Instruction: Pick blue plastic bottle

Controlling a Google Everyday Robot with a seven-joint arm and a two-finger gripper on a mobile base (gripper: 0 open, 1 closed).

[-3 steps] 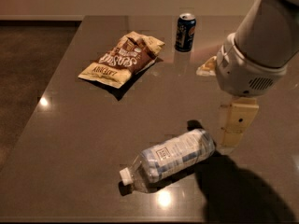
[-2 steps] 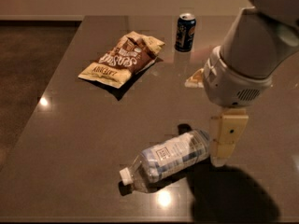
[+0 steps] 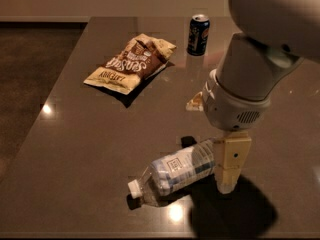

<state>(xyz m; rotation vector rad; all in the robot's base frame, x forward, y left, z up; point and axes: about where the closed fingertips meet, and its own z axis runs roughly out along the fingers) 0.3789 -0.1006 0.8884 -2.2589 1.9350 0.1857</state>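
The blue plastic bottle (image 3: 180, 171) lies on its side at the near middle of the dark glossy table (image 3: 75, 174). Its long axis runs diagonally, with the white cap (image 3: 134, 186) pointing near-left and the base far-right. Its pale blue-and-white label carries a printed square, but the writing is not legible. The gripper (image 3: 229, 171) hangs straight down at the bottle's base end, just in front of it; the claw is spread wide. Farther left lies a brown-and-yellow snack bag (image 3: 131, 64), its lettering upside down and unreadable. At the far edge a dark blue can (image 3: 198, 34) stands upright.
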